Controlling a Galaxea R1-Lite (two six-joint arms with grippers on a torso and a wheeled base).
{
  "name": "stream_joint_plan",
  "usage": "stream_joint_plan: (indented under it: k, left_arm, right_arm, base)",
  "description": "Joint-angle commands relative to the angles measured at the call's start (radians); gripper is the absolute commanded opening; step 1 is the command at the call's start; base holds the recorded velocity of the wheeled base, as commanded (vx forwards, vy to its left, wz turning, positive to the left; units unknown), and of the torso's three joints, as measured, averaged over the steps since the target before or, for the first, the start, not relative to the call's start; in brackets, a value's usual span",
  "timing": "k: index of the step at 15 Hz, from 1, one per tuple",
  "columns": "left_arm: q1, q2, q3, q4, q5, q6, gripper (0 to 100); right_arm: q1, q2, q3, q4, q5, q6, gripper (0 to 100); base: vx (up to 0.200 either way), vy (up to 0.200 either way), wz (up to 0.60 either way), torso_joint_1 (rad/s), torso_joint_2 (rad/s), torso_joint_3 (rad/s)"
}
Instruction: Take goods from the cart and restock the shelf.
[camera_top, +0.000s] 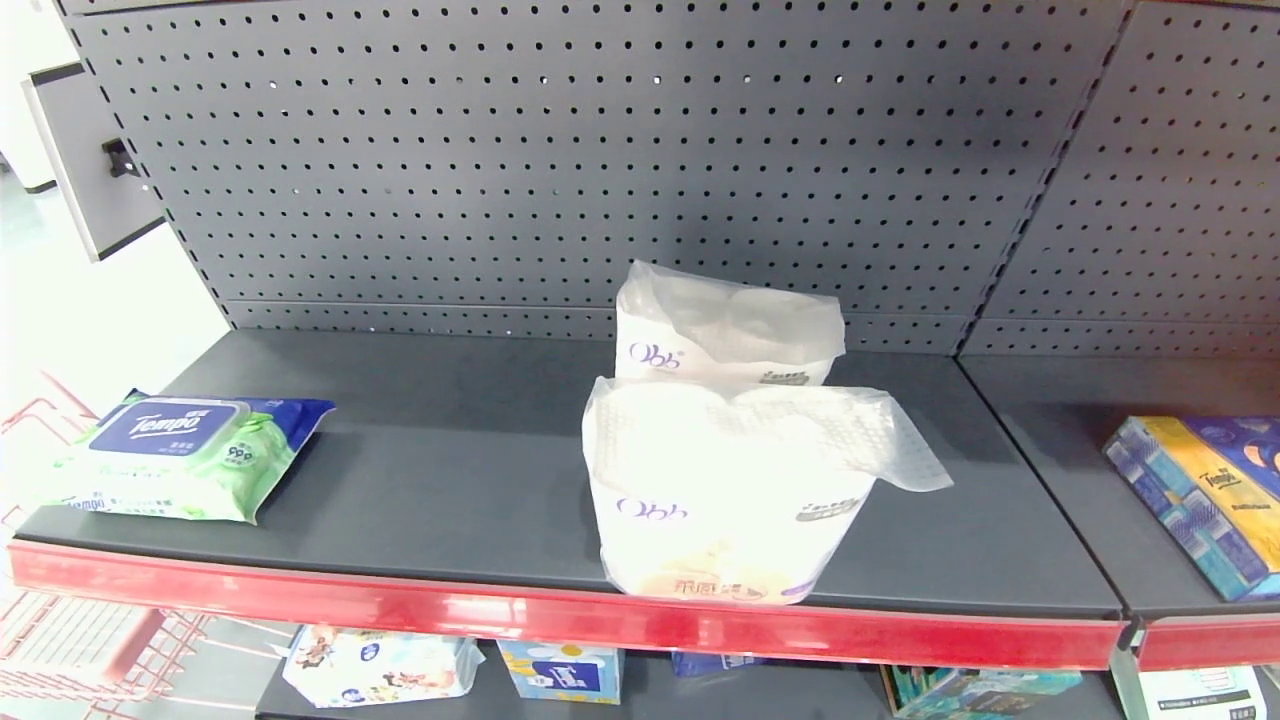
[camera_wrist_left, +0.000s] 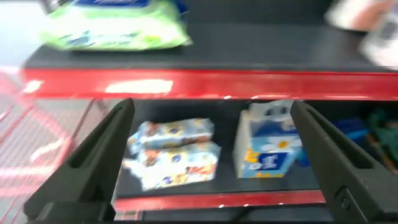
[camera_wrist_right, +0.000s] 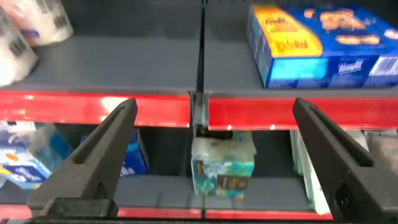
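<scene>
The grey shelf (camera_top: 450, 470) with a red front edge holds two white toilet-paper packs, one at the front (camera_top: 730, 490) and one behind it (camera_top: 725, 325). A green wet-wipes pack (camera_top: 190, 455) lies at the shelf's left end, and a blue and yellow tissue pack (camera_top: 1200, 500) lies on the bay to the right. My left gripper (camera_wrist_left: 211, 168) hangs open and empty in front of the shelf's red edge (camera_wrist_left: 211, 84), below the wipes pack (camera_wrist_left: 115, 25). My right gripper (camera_wrist_right: 214, 165) is open and empty too, facing the divider between the bays, with the tissue pack (camera_wrist_right: 323, 40) above it.
A red wire cart (camera_top: 80, 640) stands low at the left. The lower shelf carries a cartoon-print pack (camera_wrist_left: 174, 152), a blue and white pack (camera_wrist_left: 267, 149) and a teal box (camera_wrist_right: 222, 165). A perforated grey back panel (camera_top: 600, 150) rises behind the shelf.
</scene>
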Motion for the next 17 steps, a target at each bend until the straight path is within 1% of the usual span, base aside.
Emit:
stream_joint_plan:
  k: [1, 2, 3, 4, 5, 6, 7, 8, 9, 10, 11, 12, 13, 17]
  left_arm:
    - [0.0, -0.001, 0.033, -0.037, -0.035, 0.001, 100]
    - [0.0, -0.001, 0.033, -0.037, -0.009, -0.004, 100]
    - [0.0, -0.001, 0.033, -0.037, 0.03, -0.004, 100]
    - [0.0, -0.001, 0.038, -0.043, 0.096, 0.005, 100]
    - [0.0, -0.001, 0.044, -0.052, 0.155, 0.007, 100]
    - [0.0, -0.001, 0.05, -0.077, 0.187, -0.001, 100]
    - [0.0, -0.001, 0.058, -0.084, 0.182, -0.005, 100]
    - [0.0, -0.001, 0.058, -0.084, 0.156, 0.004, 100]
    - [0.0, -0.001, 0.059, -0.066, 0.115, 0.016, 100]
    - [0.0, -0.001, 0.055, -0.032, 0.087, 0.025, 100]
    - [0.0, 0.002, 0.055, -0.034, 0.089, -0.028, 100]
    - [0.0, 0.0, 0.056, -0.035, 0.09, -0.028, 100]
    - [0.0, -0.001, 0.058, -0.038, 0.093, -0.013, 100]
    - [0.0, -0.001, 0.058, -0.038, 0.096, -0.01, 100]
  right_arm:
    - [0.0, -0.001, -0.004, 0.005, -0.031, -0.01, 100]
    - [0.0, -0.001, -0.004, 0.002, -0.125, -0.013, 100]
    - [0.0, -0.001, 0.0, -0.011, -0.155, -0.008, 100]
    - [0.0, -0.001, 0.01, -0.041, -0.155, -0.013, 100]
    - [0.0, -0.001, 0.011, -0.044, -0.138, -0.014, 100]
    - [0.0, -0.001, 0.014, -0.046, -0.072, -0.005, 100]
    - [0.0, -0.001, 0.016, -0.037, -0.006, -0.006, 100]
    - [0.0, -0.001, 0.017, -0.006, 0.052, -0.016, 100]
    - [0.0, -0.001, 0.011, 0.039, 0.055, -0.011, 100]
    - [0.0, 0.001, 0.013, 0.026, 0.053, -0.006, 100]
    - [0.0, -0.001, 0.016, 0.019, 0.052, -0.002, 100]
    - [0.0, -0.001, 0.016, 0.019, 0.047, 0.0, 100]
    - [0.0, -0.001, 0.016, 0.019, 0.047, -0.002, 100]
    - [0.0, -0.001, 0.014, 0.019, 0.046, 0.0, 100]
  base:
    - [0.0, 0.0, 0.0, 0.0, 0.0, 0.0]
    - [0.0, 0.0, 0.0, 0.0, 0.0, 0.0]
    - [0.0, 0.0, 0.0, 0.0, 0.0, 0.0]
    - [0.0, 0.0, 0.0, 0.0, 0.0, 0.0]
    - [0.0, 0.0, 0.0, 0.0, 0.0, 0.0]
    - [0.0, 0.0, 0.0, 0.0, 0.0, 0.0]
    - [0.0, 0.0, 0.0, 0.0, 0.0, 0.0]
    - [0.0, 0.0, 0.0, 0.0, 0.0, 0.0]
    - [0.0, 0.0, 0.0, 0.0, 0.0, 0.0]
    - [0.0, 0.0, 0.0, 0.0, 0.0, 0.0]
    - [0.0, 0.0, 0.0, 0.0, 0.0, 0.0]
    - [0.0, 0.0, 0.0, 0.0, 0.0, 0.0]
    - [0.0, 0.0, 0.0, 0.0, 0.0, 0.0]
    - [0.0, 0.0, 0.0, 0.0, 0.0, 0.0]
